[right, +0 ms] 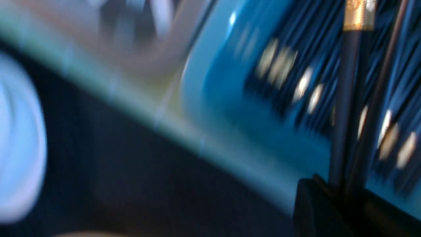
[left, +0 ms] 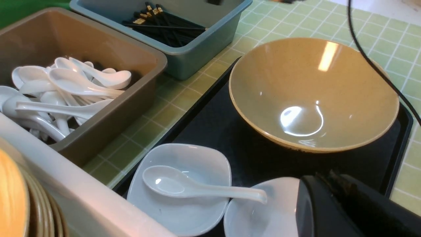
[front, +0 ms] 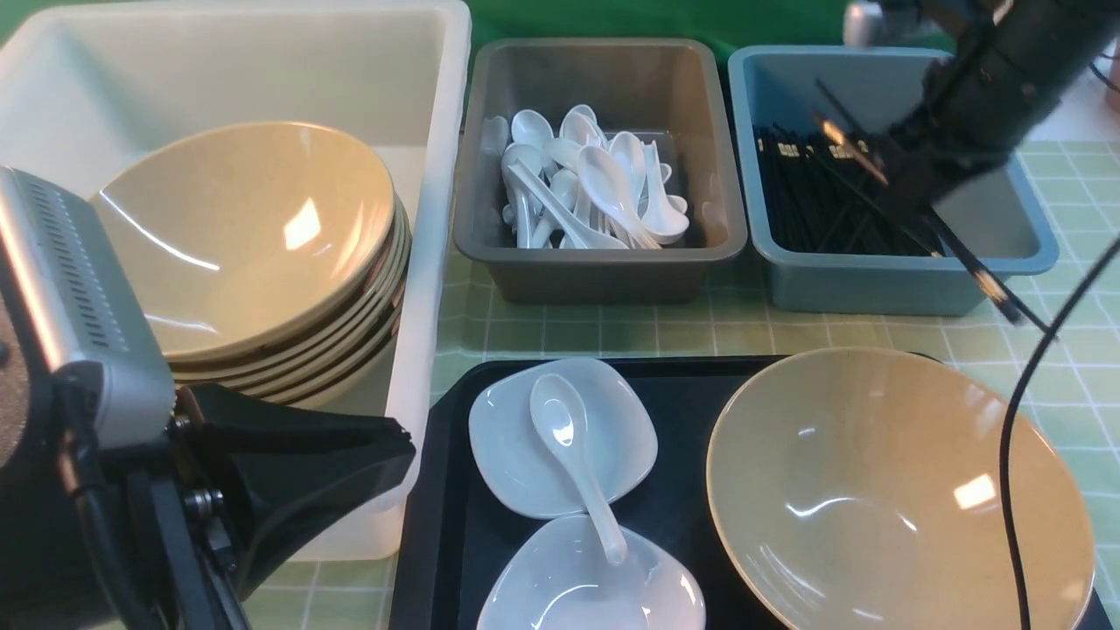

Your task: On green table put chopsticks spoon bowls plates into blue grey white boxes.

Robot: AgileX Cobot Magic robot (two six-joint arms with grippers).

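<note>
My right gripper (front: 910, 179) hangs over the blue box (front: 875, 284), shut on two black chopsticks (right: 345, 115) that slant across its front rim. More chopsticks (front: 814, 206) lie inside that box. On the black tray a white spoon (front: 573, 451) rests across two white plates (front: 516, 459) (front: 560, 599), and a tan bowl (front: 875, 490) sits beside them. Several bowls (front: 245, 236) are stacked in the white box (front: 433, 262). The grey box (front: 604, 267) holds several spoons (front: 595, 188). My left gripper (left: 330, 176) is shut and empty, high up to the left of the plates.
The black tray (front: 437, 499) lies on the green table (front: 612, 332) in front of the grey and blue boxes. A thin black cable (front: 1015, 420) hangs down over the right side of the tan bowl. The right wrist view is blurred.
</note>
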